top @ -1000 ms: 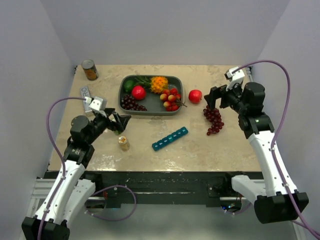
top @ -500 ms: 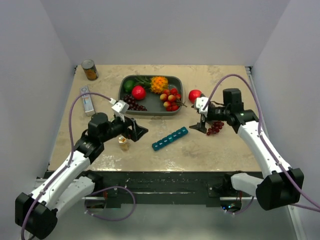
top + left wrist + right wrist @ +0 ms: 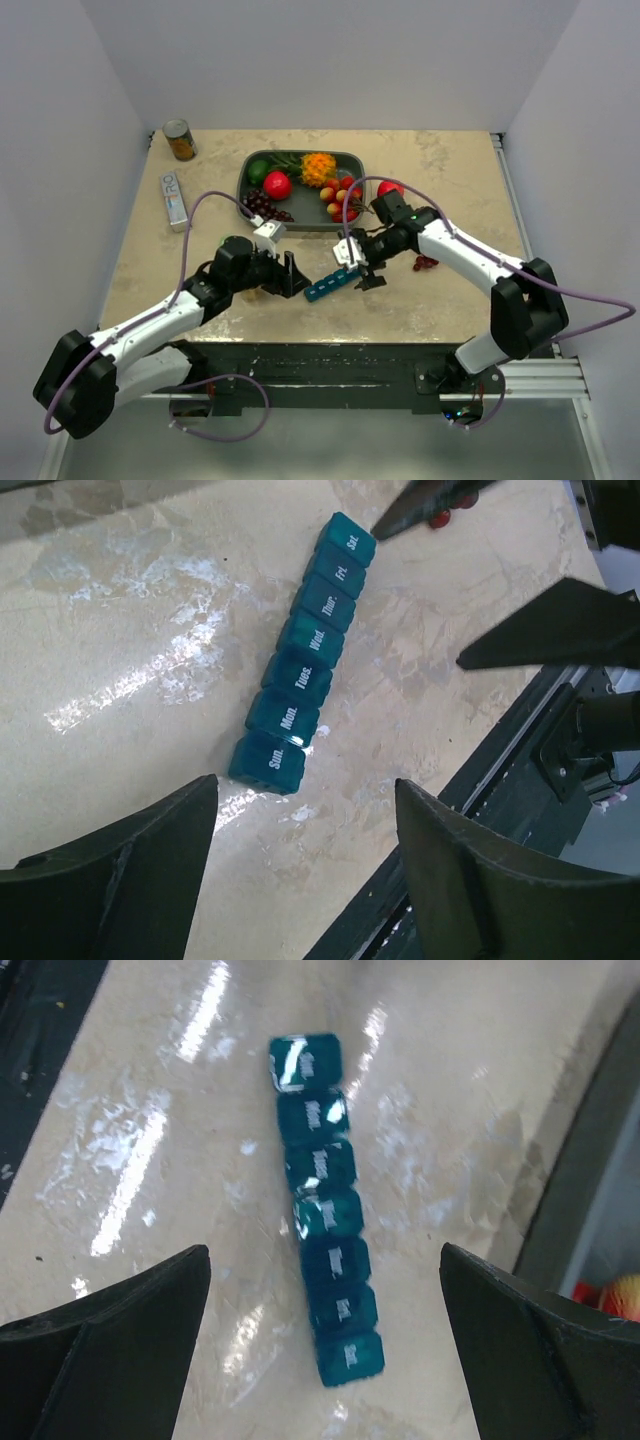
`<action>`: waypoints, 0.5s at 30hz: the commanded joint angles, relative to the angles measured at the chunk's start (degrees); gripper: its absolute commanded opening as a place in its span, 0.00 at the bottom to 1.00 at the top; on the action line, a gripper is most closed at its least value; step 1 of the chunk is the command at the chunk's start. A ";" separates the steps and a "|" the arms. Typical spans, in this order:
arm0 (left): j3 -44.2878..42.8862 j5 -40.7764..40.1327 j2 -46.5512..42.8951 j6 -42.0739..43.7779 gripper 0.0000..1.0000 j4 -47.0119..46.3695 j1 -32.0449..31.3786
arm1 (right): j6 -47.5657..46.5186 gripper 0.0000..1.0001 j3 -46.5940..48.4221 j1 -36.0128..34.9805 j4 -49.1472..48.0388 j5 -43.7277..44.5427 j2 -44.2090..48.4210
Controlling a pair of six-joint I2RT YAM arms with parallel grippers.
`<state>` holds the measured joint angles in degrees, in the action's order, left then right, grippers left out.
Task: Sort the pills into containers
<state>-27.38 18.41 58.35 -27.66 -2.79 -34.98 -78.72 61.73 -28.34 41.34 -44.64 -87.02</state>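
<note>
two robot arms meet over a teal pill strip (image 3: pixel 305 675) lying slantwise on the bench (image 3: pixel 450 170), near the front of a grey fruit tray (image 3: pixel 243 195). seven day-marked cells sit joined in one straight row, flat on the glossy stone. the left hand (image 3: pixel 294 278) hangs at the "sun." end, its fingers spread, the end cell just ahead of the gap and nothing between them. the right hand (image 3: pixel 362 270) stands over the "sat." end, fingers spread wide to either side of the row, apart from it and holding nothing. the lids look shut, though the right wrist view is too blurred to be sure.

the strip should prove light and stiff, a hard smooth plastic likely to skate across the polished bench under a sideways nudge. its weak points are probably the joints between cells, which may snap apart if the row is bent or lifted by one end alone. the safest hold looks to be across the narrow width of a single cell, pinching its two flat side walls rather than the lid, with the other hand steadying the far end so the row cannot swing.
</note>
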 commanded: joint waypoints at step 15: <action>4.87 -5.06 9.59 -5.65 0.56 -13.64 -0.97 | 5.06 0.89 1.11 -14.72 -9.88 11.24 -10.00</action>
<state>-23.68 14.41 66.13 -31.46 -10.20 -35.77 -75.40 60.62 -41.91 33.69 -35.09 -95.81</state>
